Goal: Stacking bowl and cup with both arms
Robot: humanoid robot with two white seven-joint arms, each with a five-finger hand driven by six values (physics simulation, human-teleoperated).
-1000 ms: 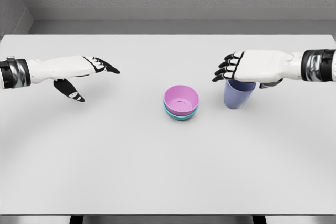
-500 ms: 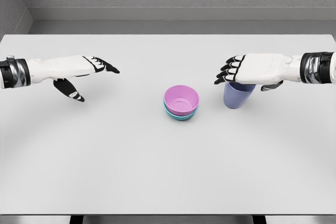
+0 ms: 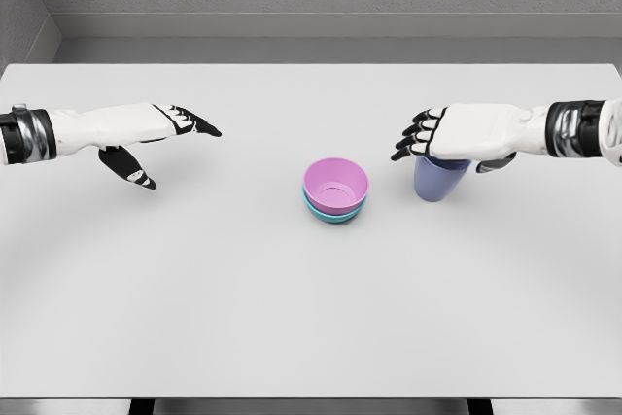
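Right hand (image 3: pixel 457 133) shifted slightly | fingers relaxed, holding nothing | purple cup (image 3: pixel 439 178) directly beneath palm

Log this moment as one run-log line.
bowls: pink bowl nested in teal bowl | right hand over purple cup, no grasp visible | left hand open, idle
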